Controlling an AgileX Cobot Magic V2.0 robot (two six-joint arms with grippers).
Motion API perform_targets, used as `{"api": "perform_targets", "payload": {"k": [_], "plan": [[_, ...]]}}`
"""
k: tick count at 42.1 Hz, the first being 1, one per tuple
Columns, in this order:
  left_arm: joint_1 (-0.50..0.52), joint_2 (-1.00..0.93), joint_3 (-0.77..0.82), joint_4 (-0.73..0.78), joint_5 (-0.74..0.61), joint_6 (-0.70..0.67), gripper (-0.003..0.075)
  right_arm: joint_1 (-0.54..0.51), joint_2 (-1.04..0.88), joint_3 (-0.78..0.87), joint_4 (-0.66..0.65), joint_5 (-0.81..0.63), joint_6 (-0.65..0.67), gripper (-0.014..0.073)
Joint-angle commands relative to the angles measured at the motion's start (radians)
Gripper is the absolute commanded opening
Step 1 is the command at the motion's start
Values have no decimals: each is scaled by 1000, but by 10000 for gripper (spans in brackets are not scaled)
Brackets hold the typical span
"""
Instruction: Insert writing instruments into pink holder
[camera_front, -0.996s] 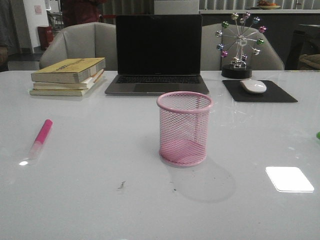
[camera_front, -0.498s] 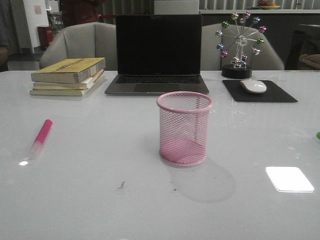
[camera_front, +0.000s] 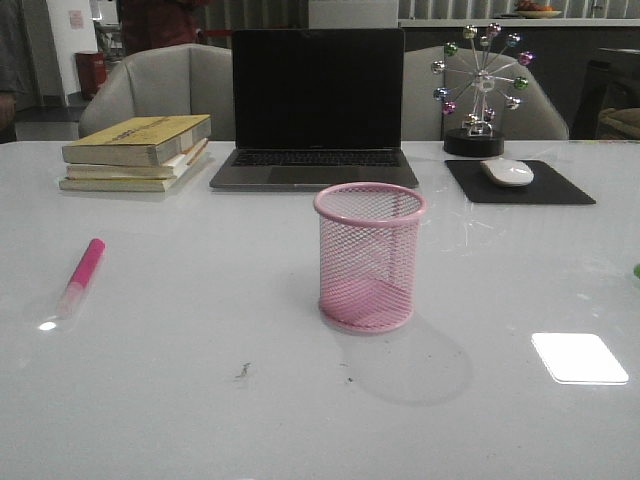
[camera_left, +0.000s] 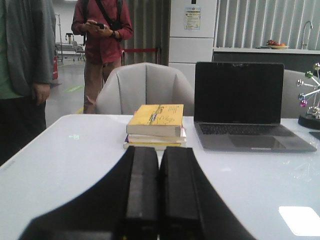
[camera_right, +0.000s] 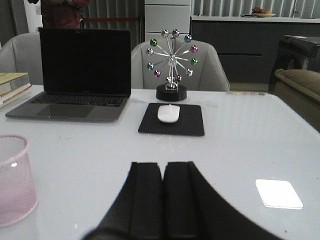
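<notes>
Both pincers, left gripper (camera_left: 159, 200) and right gripper (camera_right: 164, 200), sit pressed closed, holding nothing. Pink holder (camera_front: 369, 256) stands upright, empty, before the laptop (camera_front: 316, 105); pink marker (camera_front: 81, 275) lies flat, well left of it. Risk: closed fingers nudging the marker rolling.

No displacement found across the interval, no object shifted on the table (camera_front: 200, 400), no arm entering the front view — sole difference a faint change at the far-left background edge, detail indistinct.
</notes>
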Motion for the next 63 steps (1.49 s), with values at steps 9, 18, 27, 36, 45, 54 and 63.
{"api": "perform_targets", "payload": {"k": [9,18,27,36,45,54,63], "plan": [[-7,20,-289,-4,20,-8,92,-5,37,-294,2,67,0,56],[-7,202,-507,-4,230,-8,92,-5,188,-493,1,209,0,56],[-7,399,-630,-2,414,-8,92,-5,371,-612,1,410,0,56],[-7,525,-616,-2,510,-8,92,-5,513,-613,1,566,0,56],[-7,627,-616,-12,529,-8,92,-5,623,-613,1,610,0,56],[-7,679,-616,-8,553,-8,154,-5,685,-613,1,652,0,101],[-8,681,-616,-8,549,-8,561,-5,689,-613,1,663,0,531]]}}
